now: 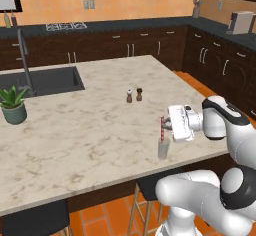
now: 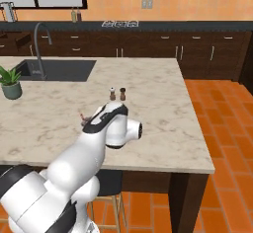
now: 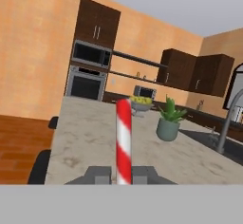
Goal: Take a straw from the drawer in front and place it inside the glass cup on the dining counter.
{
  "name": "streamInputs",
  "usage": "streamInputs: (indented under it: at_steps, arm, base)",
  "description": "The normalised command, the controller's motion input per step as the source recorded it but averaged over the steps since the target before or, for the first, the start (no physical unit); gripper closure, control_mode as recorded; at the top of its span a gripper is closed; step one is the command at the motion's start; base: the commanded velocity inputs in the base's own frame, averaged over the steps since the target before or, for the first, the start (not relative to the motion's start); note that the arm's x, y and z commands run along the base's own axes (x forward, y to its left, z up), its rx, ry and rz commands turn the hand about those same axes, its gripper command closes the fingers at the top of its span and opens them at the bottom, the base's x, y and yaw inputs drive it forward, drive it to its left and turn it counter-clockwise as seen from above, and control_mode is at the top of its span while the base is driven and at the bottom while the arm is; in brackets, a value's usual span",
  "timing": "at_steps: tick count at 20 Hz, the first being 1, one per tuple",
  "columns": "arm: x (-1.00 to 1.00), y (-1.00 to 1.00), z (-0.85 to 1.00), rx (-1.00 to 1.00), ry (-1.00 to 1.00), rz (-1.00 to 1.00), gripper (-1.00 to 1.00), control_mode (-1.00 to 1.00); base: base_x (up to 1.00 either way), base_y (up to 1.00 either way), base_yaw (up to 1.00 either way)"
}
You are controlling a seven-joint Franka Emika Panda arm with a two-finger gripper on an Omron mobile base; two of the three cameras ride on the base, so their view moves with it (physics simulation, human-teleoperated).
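Straw (image 1: 161,129), one, stands upright clamped in my gripper (image 1: 166,126) over one cup (image 1: 163,149); two shakers (image 1: 134,95) and one plant (image 1: 13,105) share the tabletop (image 1: 75,130).

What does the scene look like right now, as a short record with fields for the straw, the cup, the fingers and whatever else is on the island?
straw: red-and-white straw, upright, lower end at the cup's mouth
cup: glass cup, near the front edge of the dining counter
fingers: gripper shut on the straw
shakers: two small shakers mid-counter
plant: potted plant beside the sink
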Motion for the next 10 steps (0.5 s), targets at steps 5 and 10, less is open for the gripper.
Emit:
streamInputs:
  at_steps: [5,10]
  arm:
    - [0.09,-0.09,-0.3,0.0,0.0,0.0,1.0,-1.0]
    - [0.04,-0.05,-0.25,0.0,0.0,0.0,1.0,-1.0]
  base:
    - [0.0,0.0,0.0]
    - [0.0,0.0,0.0]
